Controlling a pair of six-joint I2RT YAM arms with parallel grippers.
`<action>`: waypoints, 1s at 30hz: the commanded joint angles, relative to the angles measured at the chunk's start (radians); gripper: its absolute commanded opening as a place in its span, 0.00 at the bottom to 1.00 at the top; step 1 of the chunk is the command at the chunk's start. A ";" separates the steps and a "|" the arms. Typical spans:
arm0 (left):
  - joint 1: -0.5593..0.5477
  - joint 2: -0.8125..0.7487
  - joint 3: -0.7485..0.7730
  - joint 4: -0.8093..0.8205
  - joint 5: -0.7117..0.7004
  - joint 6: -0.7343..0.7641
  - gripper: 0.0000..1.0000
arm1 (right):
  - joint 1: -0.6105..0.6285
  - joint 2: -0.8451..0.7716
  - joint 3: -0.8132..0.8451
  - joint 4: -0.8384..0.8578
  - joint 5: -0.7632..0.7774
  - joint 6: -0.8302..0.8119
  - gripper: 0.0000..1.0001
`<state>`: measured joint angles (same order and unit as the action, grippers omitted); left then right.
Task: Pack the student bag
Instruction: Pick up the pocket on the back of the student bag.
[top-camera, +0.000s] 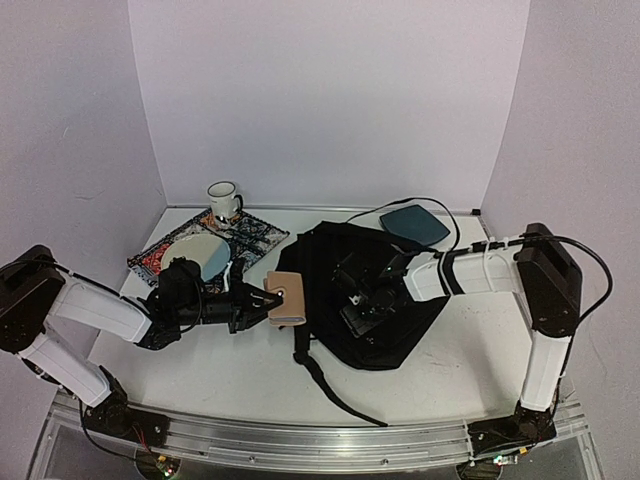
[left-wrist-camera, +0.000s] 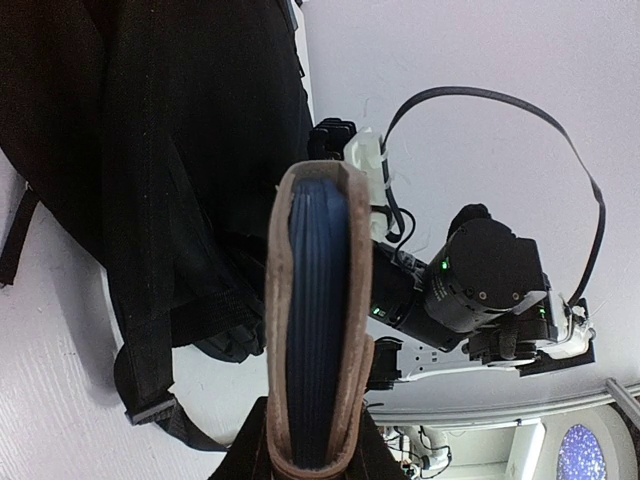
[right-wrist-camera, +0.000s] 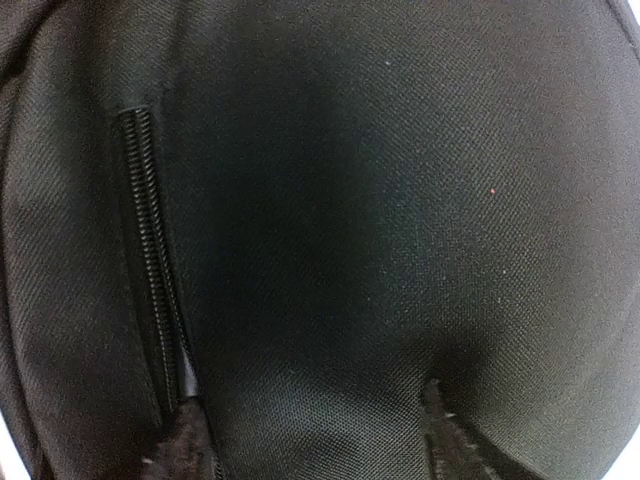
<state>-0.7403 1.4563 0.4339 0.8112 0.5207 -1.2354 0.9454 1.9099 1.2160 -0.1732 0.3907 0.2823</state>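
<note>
The student bag (top-camera: 330, 265) lies floppy on the desk (top-camera: 200, 370). The left fingers (top-camera: 252, 300) clamp a tan case (top-camera: 287, 297) just beside it, ready for packing, I think. The right fingers (right-wrist-camera: 188, 440) rest spread on its fabric near the zipper (right-wrist-camera: 150, 250), gripping nothing, probably seeking the opening.

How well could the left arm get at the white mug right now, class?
Probably not yet. The left claw is shut on the tan case, leaving nothing free to grasp with. Only the plate lies between it and the mug.
</note>
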 joint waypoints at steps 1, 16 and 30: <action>-0.001 0.000 0.012 0.050 0.005 0.005 0.00 | -0.014 0.068 -0.039 -0.094 0.098 0.041 0.58; -0.018 0.038 0.040 0.047 0.014 0.003 0.00 | 0.039 -0.035 0.030 -0.094 0.266 0.017 0.03; -0.080 0.130 0.145 0.044 0.033 -0.021 0.00 | 0.064 -0.146 0.075 -0.093 0.198 0.006 0.00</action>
<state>-0.7910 1.5483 0.4904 0.8099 0.5229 -1.2396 0.9961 1.8471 1.2310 -0.2215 0.5806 0.2949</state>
